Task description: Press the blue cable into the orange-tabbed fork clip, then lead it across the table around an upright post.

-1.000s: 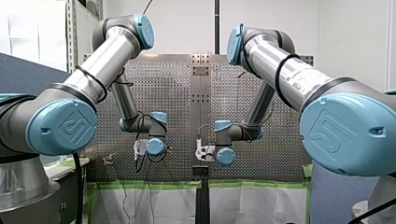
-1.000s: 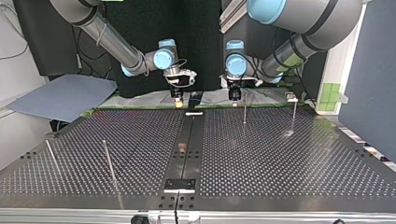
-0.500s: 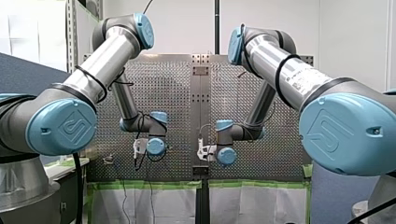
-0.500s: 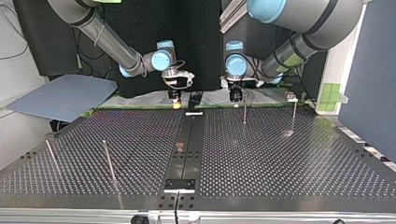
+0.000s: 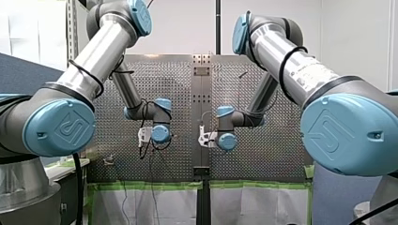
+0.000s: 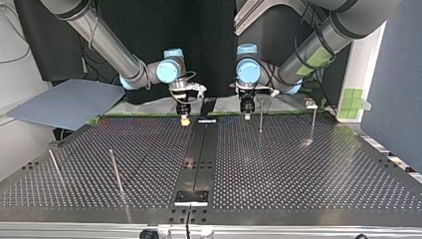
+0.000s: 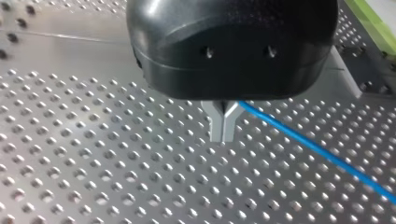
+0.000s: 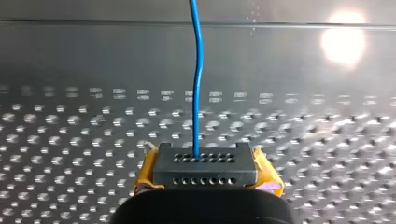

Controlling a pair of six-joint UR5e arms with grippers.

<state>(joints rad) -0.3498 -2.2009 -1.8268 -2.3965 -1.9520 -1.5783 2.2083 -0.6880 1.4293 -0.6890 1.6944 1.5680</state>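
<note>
Silver arms [image 5: 96,58] with blue joint caps [image 5: 58,126]; black left gripper [image 7: 223,136]

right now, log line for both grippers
left gripper: shut on blue cable | right gripper: shut on blue cable

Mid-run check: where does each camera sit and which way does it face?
Front view: behind the shoulders, looking over the perforated table; both arms show.
Top view: across the table, facing the arms; my right gripper left, my left gripper right.
Left wrist view: on my left wrist, along its metal fingers.
Right wrist view: on my right wrist, past its yellow pads.
Both wrist views show the blue cable.
</note>
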